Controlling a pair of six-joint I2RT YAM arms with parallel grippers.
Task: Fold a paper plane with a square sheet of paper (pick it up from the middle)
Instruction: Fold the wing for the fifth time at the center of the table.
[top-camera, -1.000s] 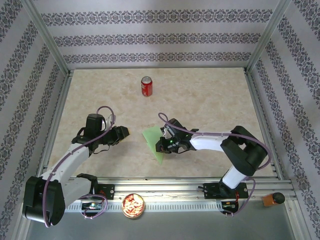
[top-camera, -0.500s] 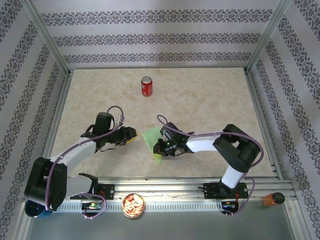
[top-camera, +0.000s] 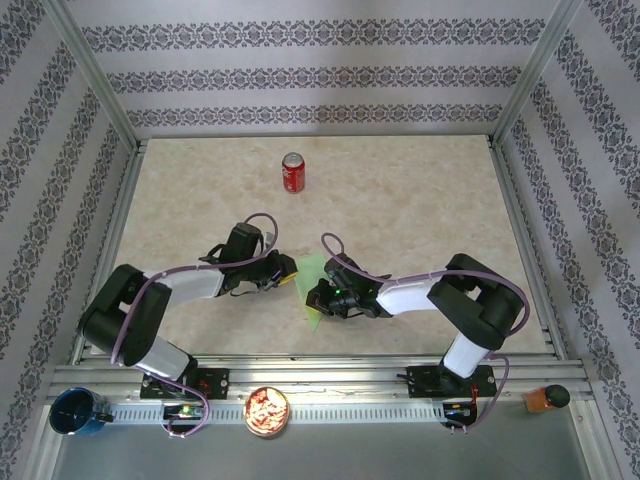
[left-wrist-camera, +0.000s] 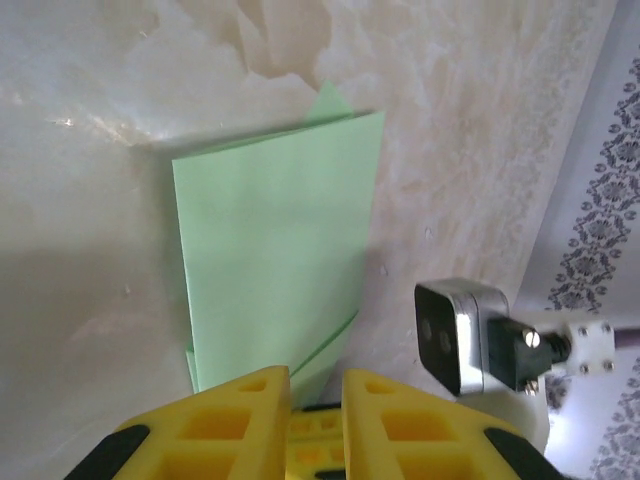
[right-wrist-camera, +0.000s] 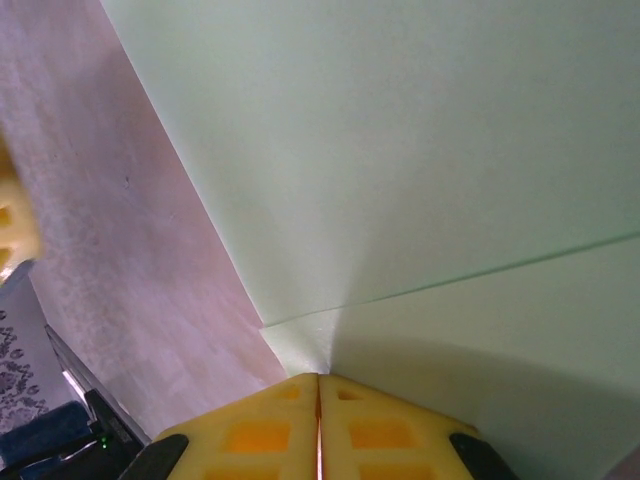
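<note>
The square sheet of paper (top-camera: 313, 266) (left-wrist-camera: 275, 240) (right-wrist-camera: 400, 150), folded w/ a crease across it, is seen near the front-middle of the bench (top-camera: 420, 200), btwn the two tools and well apart from the red can (top-camera: 292, 172). The R tool (top-camera: 318, 295) (right-wrist-camera: 318, 378) is clamped fully closed on one edge of the sheet, fingertips pressed together. The L tool (top-camera: 290, 272) (left-wrist-camera: 316, 378) is held at the opposite edge w/ jaws only a narrow slit apart, and whether the paper is touched there can't be told.

From high behind, the top camera looks down — both wrist cameras press close on the same green paper (left-wrist-camera: 275, 250).
</note>
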